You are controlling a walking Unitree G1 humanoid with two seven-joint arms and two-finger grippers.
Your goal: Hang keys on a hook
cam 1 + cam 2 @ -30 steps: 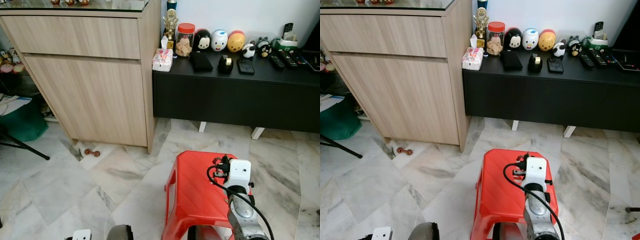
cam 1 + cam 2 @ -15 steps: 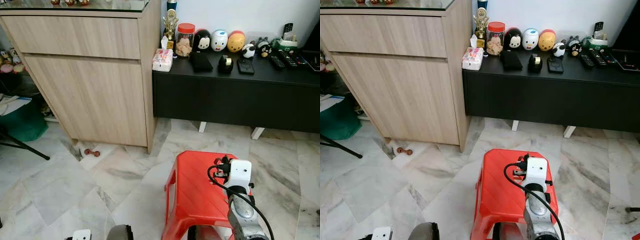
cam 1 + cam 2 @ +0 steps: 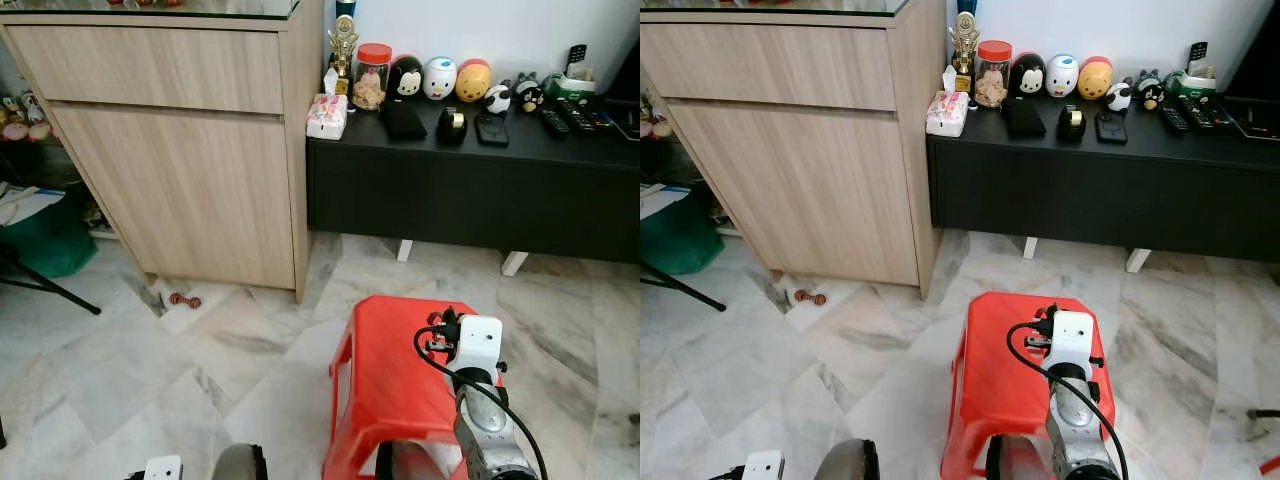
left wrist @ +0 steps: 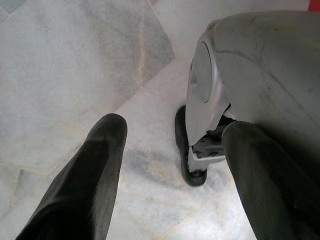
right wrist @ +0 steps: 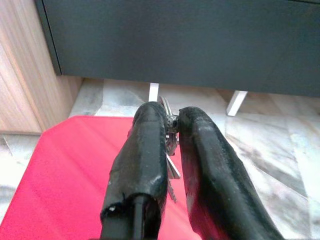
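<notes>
My right gripper [image 5: 170, 121] is shut on a bunch of silver keys [image 5: 170, 145], which hang down between its two black fingers [image 5: 142, 150] over the red stool [image 5: 75, 170]. In the eye views the right arm's white wrist block [image 3: 478, 343] sits above the red stool [image 3: 385, 375], hiding the gripper and keys. My left gripper [image 4: 172, 132] hangs low over the marble floor with its fingers [image 4: 100, 165] spread open and nothing between them. No hook can be made out.
A light wooden cabinet [image 3: 180, 150] stands ahead on the left. A low black console [image 3: 470, 190] on the right carries a jar, toy figures and remotes. A small brown object [image 3: 184, 300] lies on the floor by the cabinet. Marble floor [image 3: 120, 370] lies open to the left.
The head view has shifted slightly, with the stool sitting a little higher in frame. The right arm keeps its hold above the stool.
</notes>
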